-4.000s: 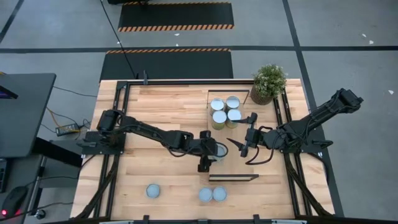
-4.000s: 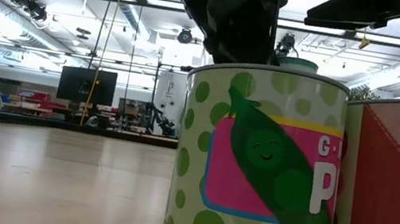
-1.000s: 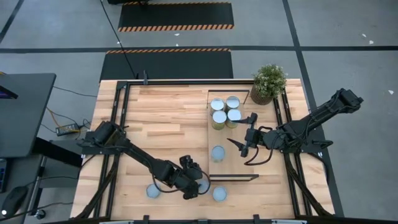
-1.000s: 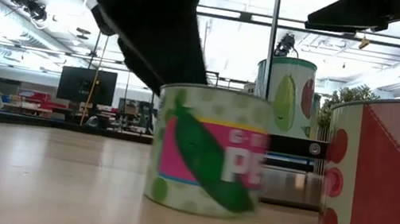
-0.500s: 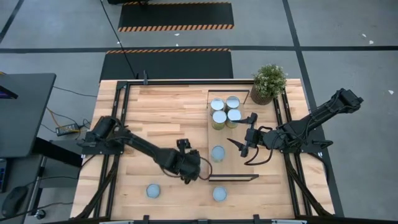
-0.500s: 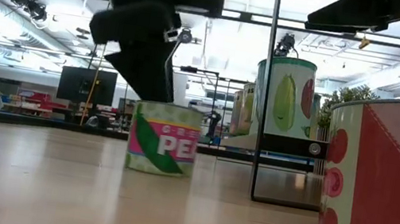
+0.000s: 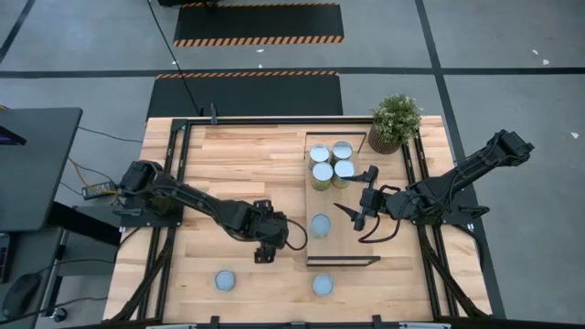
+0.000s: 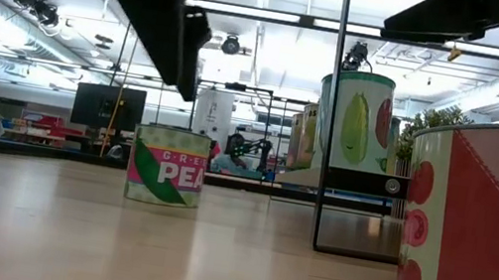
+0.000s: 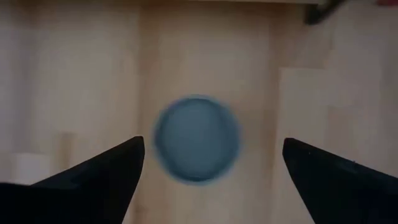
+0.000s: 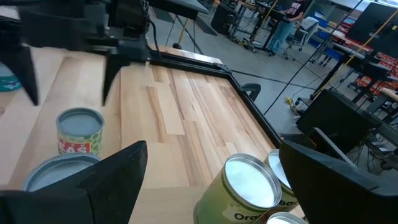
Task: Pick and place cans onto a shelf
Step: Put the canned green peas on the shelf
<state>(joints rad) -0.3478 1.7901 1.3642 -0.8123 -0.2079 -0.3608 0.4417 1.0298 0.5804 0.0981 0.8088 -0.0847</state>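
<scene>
My left gripper (image 7: pixel 267 249) hangs open over the table, just left of the shelf's near end, pointing steeply down. A green-peas can (image 8: pixel 165 167) stands upright on its base on the table below it. In the left wrist view its pale blue top (image 9: pixel 196 147) lies between the two fingertips with a gap on each side. The shelf (image 7: pixel 352 245) carries one can (image 7: pixel 320 225) at its middle and several cans (image 7: pixel 331 161) at its far end. My right gripper (image 7: pixel 356 212) waits open over the shelf's right side.
Two more cans (image 7: pixel 225 280) (image 7: pixel 323 284) stand on the table near its near edge; the right one fills the low view's right side (image 8: pixel 487 228). A potted plant (image 7: pixel 395 122) sits at the far right corner. Black frame rails (image 7: pixel 169 228) run along both table sides.
My left gripper has gone from the near edge toward the far edge and a little left, rising and tipping. The peas can has slid along the table with it, away from the near edge, and still stands upright.
</scene>
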